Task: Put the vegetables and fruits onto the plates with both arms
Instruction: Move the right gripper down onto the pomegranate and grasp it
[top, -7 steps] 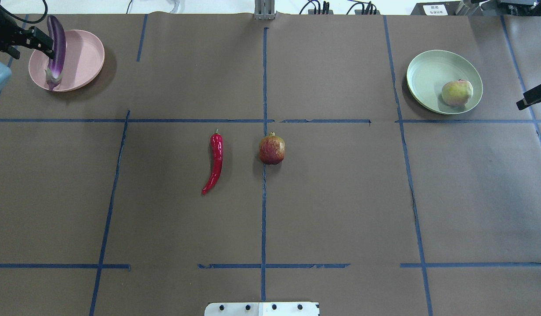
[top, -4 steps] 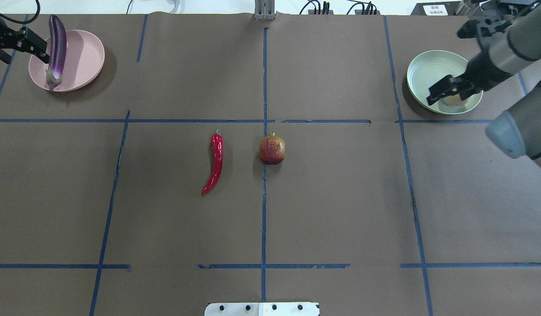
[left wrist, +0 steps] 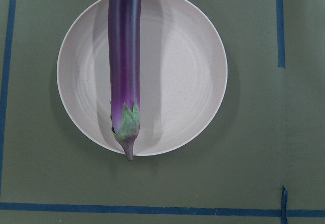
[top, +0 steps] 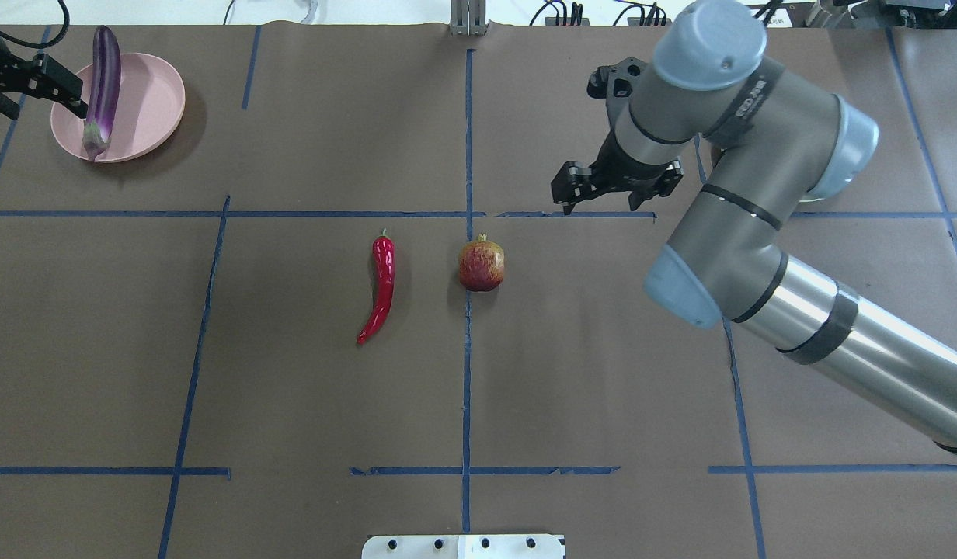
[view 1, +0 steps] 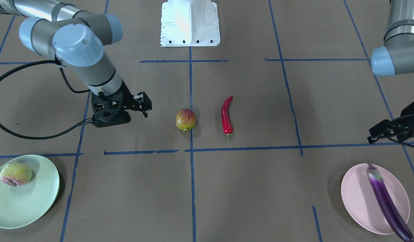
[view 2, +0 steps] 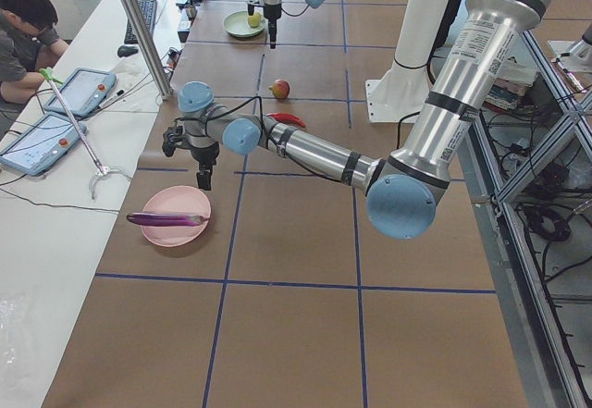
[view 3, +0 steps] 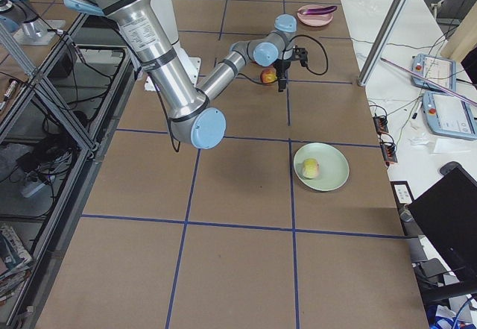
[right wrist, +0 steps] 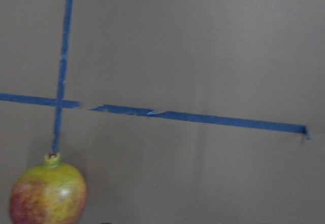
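We see eggplant (top: 102,78) plated.
Right gripper (top: 607,203), spread, hangs near pomegranate (top: 481,265); left gripper (top: 63,85), also spread, hangs near eggplant.

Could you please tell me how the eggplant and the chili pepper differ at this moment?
The eggplant is purple, long and nearly straight; the chili pepper is red, shorter and curved. The eggplant lies across the pink plate, overhanging its rim; the chili pepper lies on the bare table. Both are glossy, slender and not gripped.
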Motion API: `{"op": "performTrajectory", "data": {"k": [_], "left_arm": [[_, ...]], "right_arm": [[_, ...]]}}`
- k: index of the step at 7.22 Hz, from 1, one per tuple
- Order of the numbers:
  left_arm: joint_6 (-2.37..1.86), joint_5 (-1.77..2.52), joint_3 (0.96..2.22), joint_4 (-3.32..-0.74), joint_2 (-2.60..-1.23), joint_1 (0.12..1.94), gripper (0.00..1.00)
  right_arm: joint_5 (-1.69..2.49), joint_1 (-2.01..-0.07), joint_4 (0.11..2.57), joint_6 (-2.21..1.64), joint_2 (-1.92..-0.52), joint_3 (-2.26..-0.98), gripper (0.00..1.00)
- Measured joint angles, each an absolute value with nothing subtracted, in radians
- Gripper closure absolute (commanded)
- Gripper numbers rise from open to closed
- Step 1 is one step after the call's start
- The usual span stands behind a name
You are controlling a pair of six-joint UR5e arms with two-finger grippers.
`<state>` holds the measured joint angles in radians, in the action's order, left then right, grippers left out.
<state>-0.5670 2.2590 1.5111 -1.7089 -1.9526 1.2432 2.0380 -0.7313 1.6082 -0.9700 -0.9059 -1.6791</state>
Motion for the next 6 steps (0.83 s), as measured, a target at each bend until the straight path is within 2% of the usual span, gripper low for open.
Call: {"op": "performTrajectory", "data": {"k": [3,6], "left_arm": [[-0.583,2.26,1.511,-1.712,-1.951,1.23,0.0],[-0.606,2.26,1.512,-1.716,-1.951,1.221,0.0]], "right_arm": [[1.836,-0.559,1.642,-1.108,-0.772,-1.584,0.0],[1.753,-0.502,1.634,-1.129,-0.692,-1.465,0.0]]}}
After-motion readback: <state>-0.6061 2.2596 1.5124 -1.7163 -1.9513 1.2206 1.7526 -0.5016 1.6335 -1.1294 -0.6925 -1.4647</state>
